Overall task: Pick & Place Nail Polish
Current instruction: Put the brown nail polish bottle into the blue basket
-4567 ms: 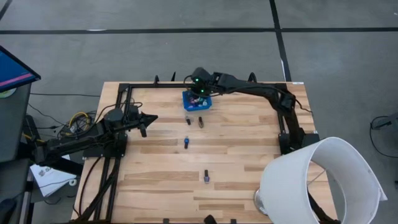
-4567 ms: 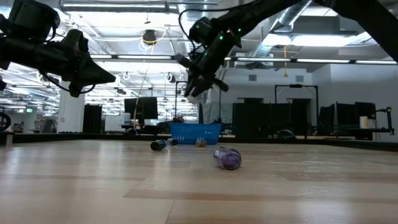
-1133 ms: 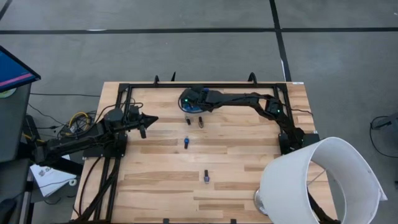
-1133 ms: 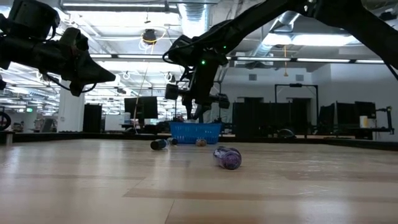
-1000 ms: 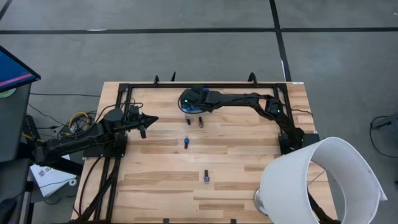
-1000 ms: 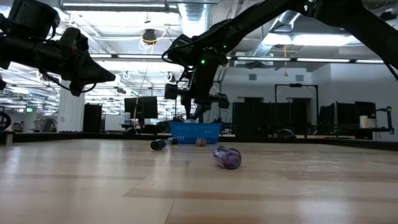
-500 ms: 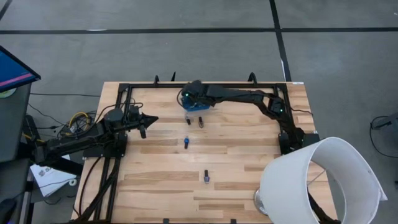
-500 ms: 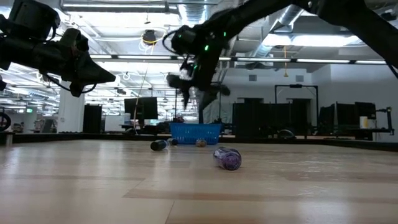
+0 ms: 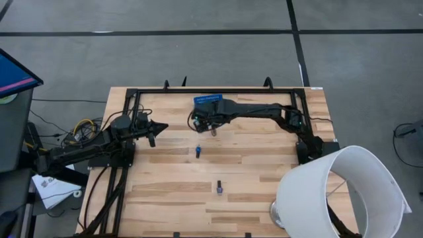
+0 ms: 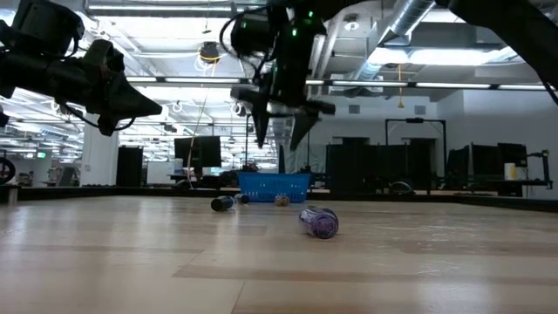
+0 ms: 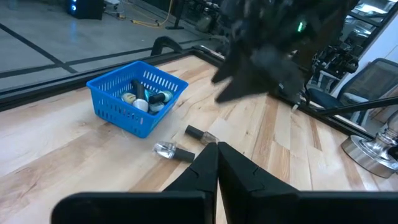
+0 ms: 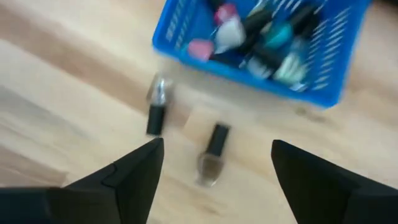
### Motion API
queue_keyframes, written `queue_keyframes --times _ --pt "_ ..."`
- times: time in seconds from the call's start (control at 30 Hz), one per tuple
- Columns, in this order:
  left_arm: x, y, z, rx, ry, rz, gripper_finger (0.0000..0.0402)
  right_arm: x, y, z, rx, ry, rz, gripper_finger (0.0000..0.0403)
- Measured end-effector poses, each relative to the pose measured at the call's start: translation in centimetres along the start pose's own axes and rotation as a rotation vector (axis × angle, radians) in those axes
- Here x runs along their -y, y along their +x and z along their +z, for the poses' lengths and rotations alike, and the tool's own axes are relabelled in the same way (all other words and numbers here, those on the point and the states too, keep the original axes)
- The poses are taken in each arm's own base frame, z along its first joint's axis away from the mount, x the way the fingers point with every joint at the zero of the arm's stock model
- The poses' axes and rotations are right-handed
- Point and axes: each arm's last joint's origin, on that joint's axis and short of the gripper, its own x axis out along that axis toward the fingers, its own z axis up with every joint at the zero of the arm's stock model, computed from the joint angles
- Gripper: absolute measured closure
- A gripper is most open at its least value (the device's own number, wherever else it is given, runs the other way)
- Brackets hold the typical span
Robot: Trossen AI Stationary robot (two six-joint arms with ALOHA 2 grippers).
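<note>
Several nail polish bottles lie in the blue mesh basket (image 9: 208, 100) (image 12: 261, 43) at the table's far middle. Two more lie on their sides just in front of it: a clear one (image 12: 155, 106) and a brownish one (image 12: 211, 155) (image 9: 213, 130). Nearer lie a blue one (image 9: 197, 152) and a purple one (image 9: 219, 188) (image 10: 320, 221). My right gripper (image 12: 214, 168) (image 10: 279, 131) hangs open above the two bottles in front of the basket, its fingers pointing down with nothing between them. My left gripper (image 9: 164, 125) (image 11: 217, 149) is shut, in the air at the table's left.
A black metal frame (image 9: 132, 106) runs along the far and left edges of the table. A white lampshade (image 9: 344, 192) stands at the near right corner. Bare wood lies between the loose bottles and the table's near edge.
My right gripper has risen out of the blue basket, its fingers have opened wide, and it has moved toward the table's near edge. It now hangs over the two bottles lying in front of the basket. The bottles on the table have not moved.
</note>
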Motion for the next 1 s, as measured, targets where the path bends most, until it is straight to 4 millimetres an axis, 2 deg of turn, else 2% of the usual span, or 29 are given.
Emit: queue_keyframes --times 0.2,0.43,0.9,1.0 --pt "0.0 0.0 0.0 0.000 0.000 0.000 0.0371 0.4 3.2 -1.0 -0.052 0.023 0.042 0.0111" --pt "0.0 0.0 0.0 0.000 0.000 0.000 0.0340 0.8 5.2 -1.8 -0.081 0.051 0.073 0.0111" --pt "0.0 0.0 0.0 0.000 0.000 0.000 0.0329 1.3 7.9 -4.0 -0.135 0.068 0.106 0.0121" --pt "0.0 0.0 0.0 0.000 -0.001 0.000 0.0329 1.6 8.1 -3.8 -0.146 0.086 0.119 0.0131"
